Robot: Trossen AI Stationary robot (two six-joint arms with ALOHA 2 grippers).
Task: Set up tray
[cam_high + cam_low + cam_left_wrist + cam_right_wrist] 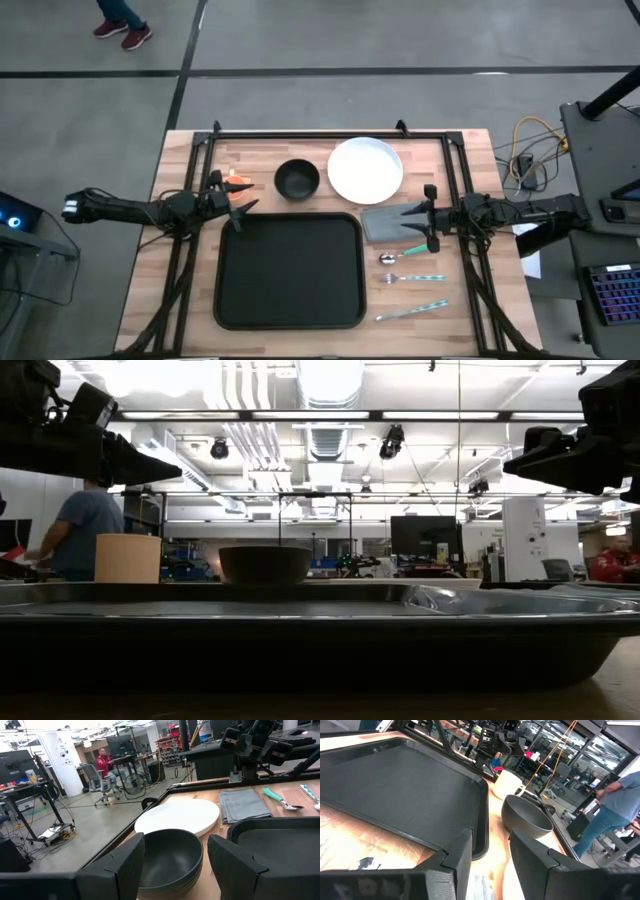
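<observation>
The black tray (290,270) lies flat in the middle of the table, also seen in the low view (320,622). Behind it stand a black bowl (297,178) and a white plate (366,169). A grey napkin (388,222) lies at the tray's far right corner. My left gripper (243,198) hovers open at the tray's far left corner, beside an orange cup (237,181); its fingers (176,842) frame the bowl (170,857) from a distance. My right gripper (410,222) hovers open above the napkin, with nothing between its fingers (490,836).
A teal-handled spoon (400,255), a fork (410,278) and a knife (410,312) lie on the wood to the right of the tray. A black frame (330,135) runs along the table's far edge and sides. People are in the room beyond the table.
</observation>
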